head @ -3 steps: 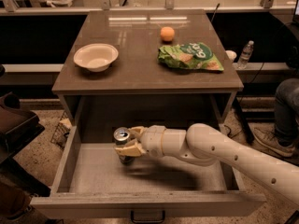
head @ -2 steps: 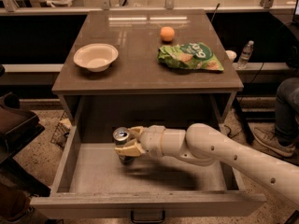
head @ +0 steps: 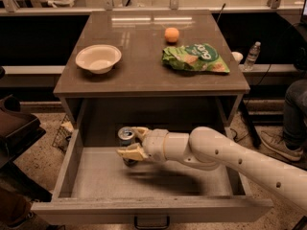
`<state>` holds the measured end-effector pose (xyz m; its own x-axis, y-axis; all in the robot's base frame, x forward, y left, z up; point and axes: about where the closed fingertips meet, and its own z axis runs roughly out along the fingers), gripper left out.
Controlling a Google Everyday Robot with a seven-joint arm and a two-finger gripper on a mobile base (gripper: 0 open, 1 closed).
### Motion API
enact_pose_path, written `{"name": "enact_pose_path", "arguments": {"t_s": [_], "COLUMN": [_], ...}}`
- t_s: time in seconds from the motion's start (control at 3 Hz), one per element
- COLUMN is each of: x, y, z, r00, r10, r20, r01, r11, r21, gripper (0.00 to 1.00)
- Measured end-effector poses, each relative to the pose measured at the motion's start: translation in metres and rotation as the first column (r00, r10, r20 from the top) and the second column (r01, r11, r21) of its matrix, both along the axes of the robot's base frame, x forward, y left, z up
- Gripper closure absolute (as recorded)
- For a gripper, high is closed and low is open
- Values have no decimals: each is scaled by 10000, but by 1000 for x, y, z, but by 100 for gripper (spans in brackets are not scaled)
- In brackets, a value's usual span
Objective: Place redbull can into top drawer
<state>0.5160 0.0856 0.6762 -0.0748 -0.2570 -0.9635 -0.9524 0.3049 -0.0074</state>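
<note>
The redbull can [head: 126, 137] stands upright inside the open top drawer [head: 153, 207], near its back left, its silver top showing. My gripper [head: 134, 142] reaches into the drawer from the right on a white arm, its fingers [head: 131, 153] on either side of the can, around it. The can's middle is hidden behind the near finger. The drawer is pulled far out, with its dark handle [head: 151, 222] at the front panel.
On the table top [head: 144, 75] are a white bowl [head: 98, 58] at left, an orange [head: 171, 34] at the back and a green chip bag [head: 195, 58] at right. A water bottle [head: 252, 55] stands right of the table. A person's leg [head: 288, 116] is at far right.
</note>
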Motion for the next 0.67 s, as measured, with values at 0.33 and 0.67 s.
{"name": "enact_pose_path", "arguments": {"t_s": [0.33, 0.67], "x": [-1, -1], "y": [2, 2], "z": [0, 0], "r00": [10000, 10000], "r10": [31, 33], "r20": [0, 0], "r01": [-31, -33], "r11": [10000, 10000], "r21": [5, 5], "gripper": [0, 0]}}
